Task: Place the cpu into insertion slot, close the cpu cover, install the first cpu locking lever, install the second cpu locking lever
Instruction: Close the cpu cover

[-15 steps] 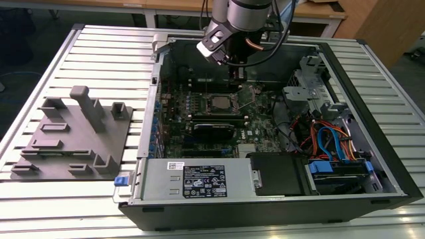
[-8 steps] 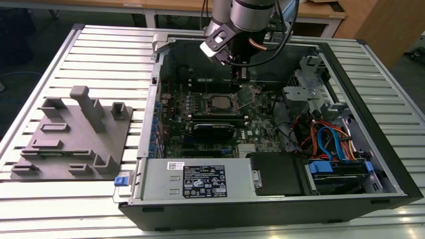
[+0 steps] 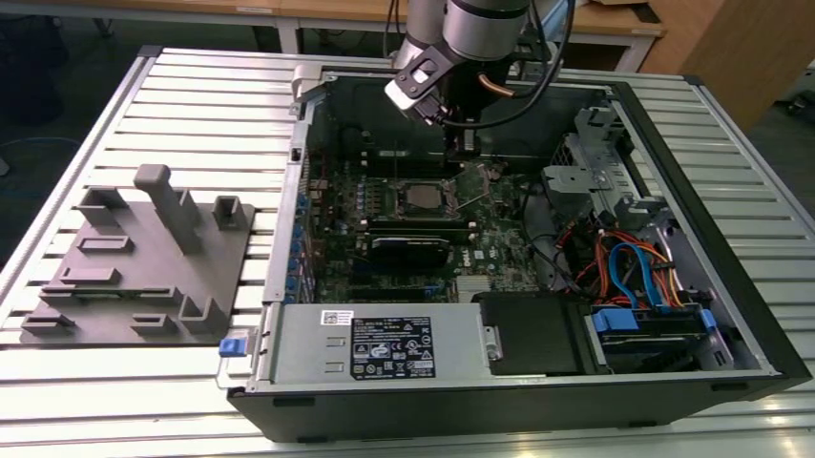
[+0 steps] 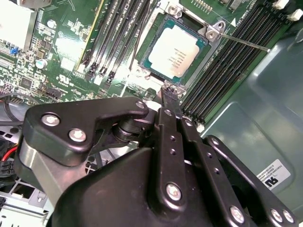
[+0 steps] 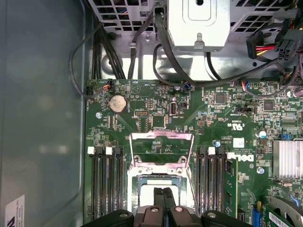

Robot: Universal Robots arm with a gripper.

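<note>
Fingers [image 5: 160, 198], pinched together and empty, hover over the cpu [image 4: 174, 56], seated in the insertion slot [image 5: 131, 189]. The cpu cover [image 5: 161, 138] stands open (hinged upward); press its free edge down squarely.

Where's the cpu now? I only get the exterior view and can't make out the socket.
Observer: Second wrist view: the cpu lies flat in the insertion slot.
Operator: Cover down?
Observer: No. First wrist view: the cpu cover is swung open, the board showing through its window.
Operator: Gripper?
Observer: The gripper is shut on nothing, close over the slot.
</note>
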